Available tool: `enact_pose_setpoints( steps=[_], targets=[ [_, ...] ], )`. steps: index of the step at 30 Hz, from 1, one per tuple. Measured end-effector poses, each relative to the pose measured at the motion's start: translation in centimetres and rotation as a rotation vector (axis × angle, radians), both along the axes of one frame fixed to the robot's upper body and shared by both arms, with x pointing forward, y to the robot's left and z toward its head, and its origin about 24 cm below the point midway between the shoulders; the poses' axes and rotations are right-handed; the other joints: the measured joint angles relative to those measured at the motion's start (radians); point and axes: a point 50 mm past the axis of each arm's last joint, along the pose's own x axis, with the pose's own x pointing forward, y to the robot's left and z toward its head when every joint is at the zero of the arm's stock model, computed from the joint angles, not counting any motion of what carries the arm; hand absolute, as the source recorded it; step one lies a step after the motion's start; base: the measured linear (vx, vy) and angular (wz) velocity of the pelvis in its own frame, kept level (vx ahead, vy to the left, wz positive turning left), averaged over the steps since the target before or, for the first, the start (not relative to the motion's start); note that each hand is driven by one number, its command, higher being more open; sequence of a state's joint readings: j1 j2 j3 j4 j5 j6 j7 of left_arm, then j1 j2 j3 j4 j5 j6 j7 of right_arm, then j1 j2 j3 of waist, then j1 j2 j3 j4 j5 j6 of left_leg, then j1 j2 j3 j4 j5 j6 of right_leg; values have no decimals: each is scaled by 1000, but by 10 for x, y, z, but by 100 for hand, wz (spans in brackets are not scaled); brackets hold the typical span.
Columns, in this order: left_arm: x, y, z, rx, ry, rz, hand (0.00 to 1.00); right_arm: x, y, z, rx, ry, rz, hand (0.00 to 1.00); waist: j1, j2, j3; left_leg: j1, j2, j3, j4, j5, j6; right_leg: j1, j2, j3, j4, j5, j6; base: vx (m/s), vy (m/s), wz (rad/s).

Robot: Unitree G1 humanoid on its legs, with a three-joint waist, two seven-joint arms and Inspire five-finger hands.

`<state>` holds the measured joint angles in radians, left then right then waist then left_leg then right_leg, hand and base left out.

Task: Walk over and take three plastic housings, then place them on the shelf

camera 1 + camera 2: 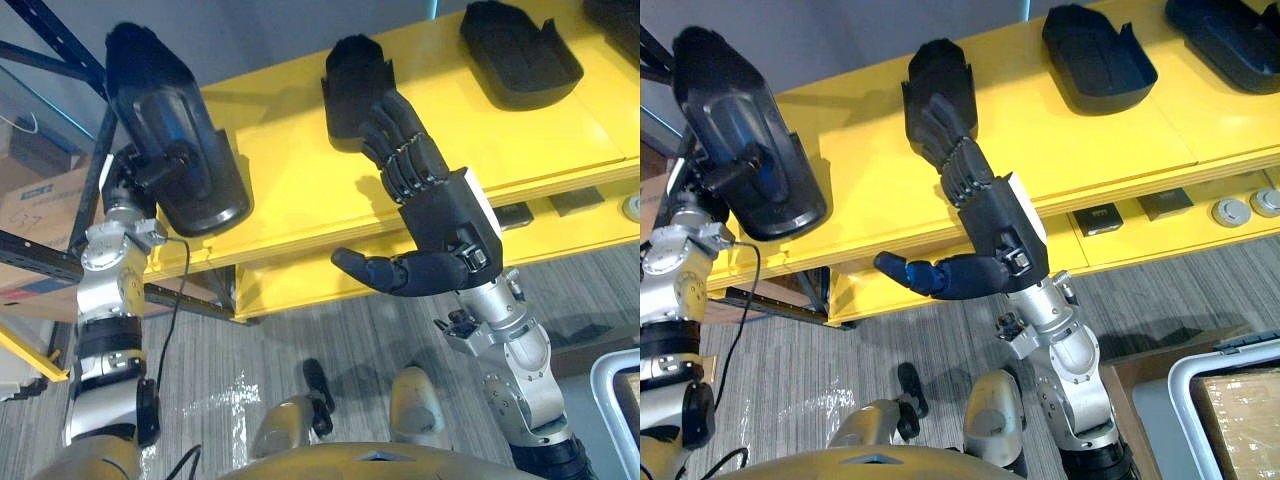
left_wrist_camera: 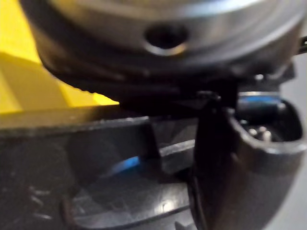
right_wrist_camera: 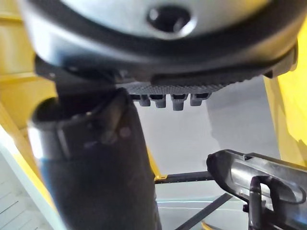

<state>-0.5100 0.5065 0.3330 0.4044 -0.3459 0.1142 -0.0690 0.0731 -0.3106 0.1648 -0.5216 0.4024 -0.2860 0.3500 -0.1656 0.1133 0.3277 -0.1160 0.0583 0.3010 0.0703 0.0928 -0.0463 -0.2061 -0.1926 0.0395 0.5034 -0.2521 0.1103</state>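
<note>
Left robot hand [image 1: 150,168] clamped on held housing [image 1: 175,120], raised tilted over left end of yellow shelf [image 1: 290,190]; likely waiting for bare spot below. Right robot hand [image 1: 440,215] open: fingers loosely bent in the air above near end of middle housing [image 1: 350,75], thumb spread wide, no grip; probably idle. Right-side housing [image 1: 518,55] lies on shelf, apart from both hands.
</note>
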Motion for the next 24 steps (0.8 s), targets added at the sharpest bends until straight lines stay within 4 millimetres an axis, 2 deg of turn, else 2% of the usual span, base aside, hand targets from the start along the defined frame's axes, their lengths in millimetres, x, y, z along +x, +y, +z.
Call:
enact_pose_setpoints(
  steps=[3, 5, 7, 14, 24],
  targets=[
    [8, -1, 17, 5, -38, -2, 100, 1, 1, 5, 12, -14, 4, 100, 0, -9, 25, -22, 1, 1, 6, 9, 9, -22, 0, 1, 5, 2, 2, 0, -9, 3],
    [14, -3, 18, 23, -5, 6, 100, 3, 1, 6, 21, -6, -8, 100, -3, -15, 30, -36, 2, 4, 12, 8, 9, -34, 0, 3, 6, 2, 3, 17, -1, -1],
    [19, -7, 10, 42, 63, 7, 100, 3, 1, 7, 38, -5, -16, 100, -4, -20, 48, -39, 2, 8, 15, 8, 9, -39, 0, 8, 8, 3, 3, 37, -2, -4],
    [22, -3, 29, 95, 23, 40, 100, 5, -1, 10, 74, 2, -32, 100, -4, -28, 93, -52, 4, 20, 27, 4, 10, -56, 1, 19, 17, 3, 5, 10, -3, -1],
    [24, -6, 32, 128, 17, 69, 100, 2, -4, 1, 92, 53, -42, 100, -4, -37, 101, -53, 10, 33, 59, -17, 12, -47, 2, 32, 7, 10, 16, -3, 5, -5]
  ],
)
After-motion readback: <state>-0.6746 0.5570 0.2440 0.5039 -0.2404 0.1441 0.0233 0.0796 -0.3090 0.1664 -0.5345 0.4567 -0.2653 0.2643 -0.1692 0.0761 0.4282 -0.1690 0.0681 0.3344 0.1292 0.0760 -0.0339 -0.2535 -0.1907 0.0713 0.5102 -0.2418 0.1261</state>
